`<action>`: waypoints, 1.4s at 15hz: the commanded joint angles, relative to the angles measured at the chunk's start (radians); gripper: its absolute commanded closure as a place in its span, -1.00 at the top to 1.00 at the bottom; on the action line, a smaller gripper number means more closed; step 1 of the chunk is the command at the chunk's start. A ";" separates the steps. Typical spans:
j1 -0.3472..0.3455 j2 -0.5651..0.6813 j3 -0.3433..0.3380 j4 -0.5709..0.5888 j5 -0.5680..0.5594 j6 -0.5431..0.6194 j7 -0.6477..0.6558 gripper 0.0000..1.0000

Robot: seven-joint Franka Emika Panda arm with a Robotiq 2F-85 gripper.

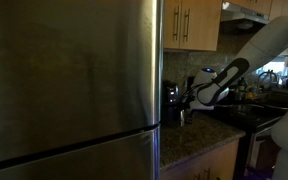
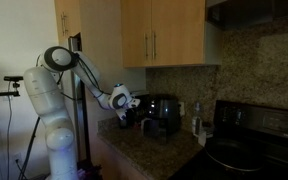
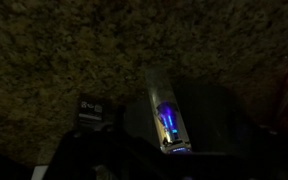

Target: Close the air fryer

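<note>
- Air fryer [image 2: 164, 115]: glossy black box on the stone bench [image 2: 154, 152], at the back edge against the speckled wall. It stands between the arm's end of the bench and the stove [image 2: 252, 148].
- In an exterior view only a sliver of the air fryer [image 1: 171, 100] shows past the fridge [image 1: 74, 80].
- Gripper [image 2: 126, 111]: low over the bench, just beside the fryer on the side away from the stove. Contact: cannot tell.
- Gripper jaws: cannot tell whether they are apart or together; too dark and small in both exterior views.
- Fryer drawer in or out: cannot tell.
- Wrist view: very dim. Speckled stone fills the top; below it a silvery part with a blue glow [image 3: 165, 118] sits on a black body.
- Wooden cabinets [image 2: 169, 35] hang above the fryer.
</note>
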 commanded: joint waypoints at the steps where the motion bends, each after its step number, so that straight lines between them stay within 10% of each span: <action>1: -0.109 0.084 0.073 0.045 -0.158 0.067 0.111 1.00; 7: -0.263 0.174 0.158 0.166 -0.426 0.136 0.373 1.00; 21: -0.199 0.314 0.146 0.332 -0.471 0.048 0.535 1.00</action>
